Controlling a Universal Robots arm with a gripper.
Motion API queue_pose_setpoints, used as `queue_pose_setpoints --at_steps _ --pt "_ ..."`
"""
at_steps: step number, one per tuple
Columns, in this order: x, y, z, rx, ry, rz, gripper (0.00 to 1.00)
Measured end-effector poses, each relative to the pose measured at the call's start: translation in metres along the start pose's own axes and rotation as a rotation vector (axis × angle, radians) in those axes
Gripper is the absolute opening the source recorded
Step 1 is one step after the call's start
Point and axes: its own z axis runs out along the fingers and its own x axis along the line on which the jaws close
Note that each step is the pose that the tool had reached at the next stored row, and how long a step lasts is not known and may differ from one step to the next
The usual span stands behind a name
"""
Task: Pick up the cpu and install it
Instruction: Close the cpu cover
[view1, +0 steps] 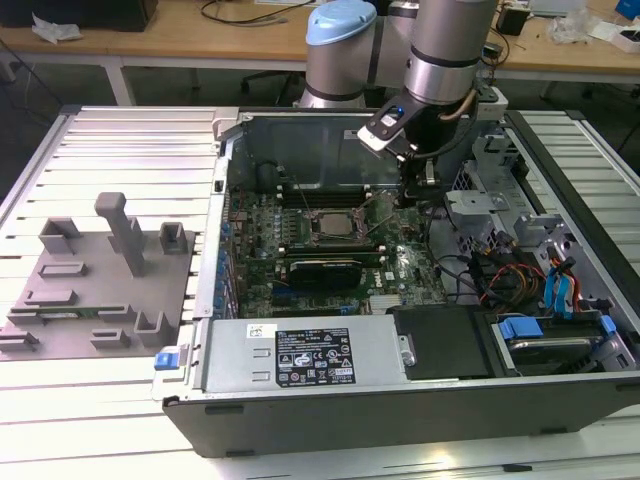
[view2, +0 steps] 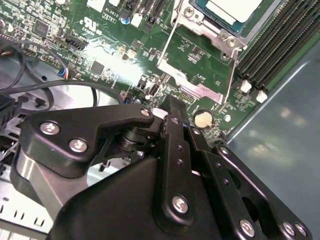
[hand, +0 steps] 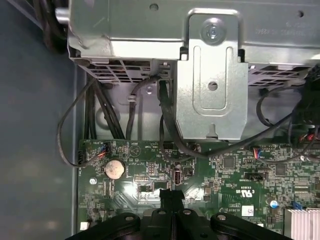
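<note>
While the cpu (view2: 234, 7) lies in its socket with the metal load frame (view2: 199, 70) apparently open beside it, the gripper (view2: 170, 106), fingers pressed together and empty, hovers near that frame above the motherboard (hand: 230, 170), so any push should, I judge, touch only the frame, never the chip

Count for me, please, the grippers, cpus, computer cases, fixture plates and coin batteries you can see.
Black robot gripper: 1
Pale silver square cpu: 1
Open dark computer case: 1
Grey plastic fixture plate: 1
Round silver coin battery: 1
Total: 5
</note>
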Motion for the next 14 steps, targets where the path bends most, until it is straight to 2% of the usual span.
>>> queue_pose_setpoints --at_steps 4,5,8,11,14 --pt "0.0001 -0.0002 0.002 0.0 0.0001 0.0 0.11" --pt "0.0001 -0.0012 0.002 -0.0001 0.0021 0.0 0.11" --pt "0.0002 -0.0089 0.0018 -0.0024 0.0098 0.0 0.11" --pt "0.0002 -0.014 0.0017 -0.0054 0.011 0.0 0.11" --pt "0.0006 -0.0246 0.0014 -0.0148 0.0121 0.001 0.11"
